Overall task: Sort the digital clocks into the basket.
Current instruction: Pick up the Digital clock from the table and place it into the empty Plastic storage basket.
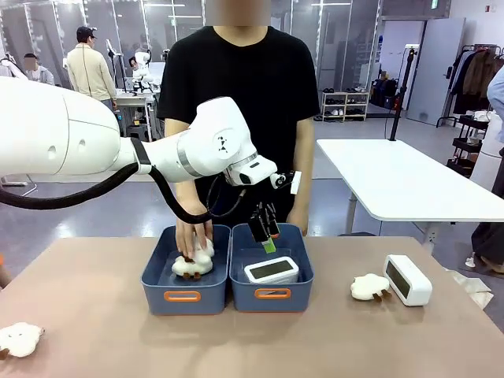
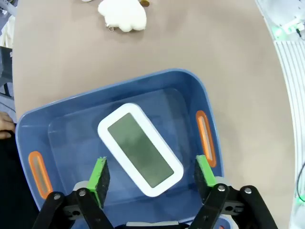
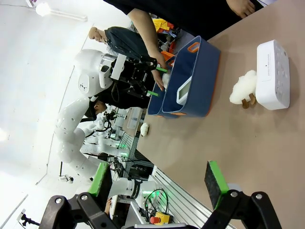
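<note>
Left tool [image 2: 151, 167] and right tool [image 3: 157, 179] gape over the bright room's tan table [image 1: 94, 315].

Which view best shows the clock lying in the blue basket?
The left wrist view: it looks straight down on the clock, whole LCD face visible inside the basket. The front view shows it foreshortened behind the rim; the right wrist view, small and far off.

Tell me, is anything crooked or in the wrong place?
Nothing looks broken or spilled. The clock in the basket lies crooked, slanted across its floor. The second clock sits out on the table, next to a fluffy sheep toy, so it isn't sorted yet.
</note>
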Controlling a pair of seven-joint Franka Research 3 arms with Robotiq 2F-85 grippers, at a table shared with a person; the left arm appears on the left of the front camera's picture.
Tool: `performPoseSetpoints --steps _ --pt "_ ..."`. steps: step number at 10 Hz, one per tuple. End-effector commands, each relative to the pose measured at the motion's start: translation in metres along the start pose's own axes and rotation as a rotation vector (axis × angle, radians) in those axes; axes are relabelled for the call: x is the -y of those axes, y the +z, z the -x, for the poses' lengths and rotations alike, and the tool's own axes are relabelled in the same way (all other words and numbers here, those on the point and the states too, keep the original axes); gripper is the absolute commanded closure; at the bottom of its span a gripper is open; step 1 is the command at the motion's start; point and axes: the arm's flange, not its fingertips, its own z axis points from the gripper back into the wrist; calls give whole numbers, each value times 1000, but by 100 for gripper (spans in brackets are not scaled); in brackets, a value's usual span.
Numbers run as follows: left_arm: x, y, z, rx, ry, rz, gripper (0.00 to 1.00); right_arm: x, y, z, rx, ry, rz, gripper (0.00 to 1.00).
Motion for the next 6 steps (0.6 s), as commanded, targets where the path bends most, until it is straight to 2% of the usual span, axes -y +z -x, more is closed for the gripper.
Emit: performPoseSetpoints --steps 1,4,6 --pt "1 8 7 17 18 27 9 -2 1 0 1 9 -9 0" --pt "28 40 48 107 68 20 9 -2 1 0 1 9 -9 0" --pt "40 46 64 120 56 24 9 -2 1 0 1 9 -9 0"
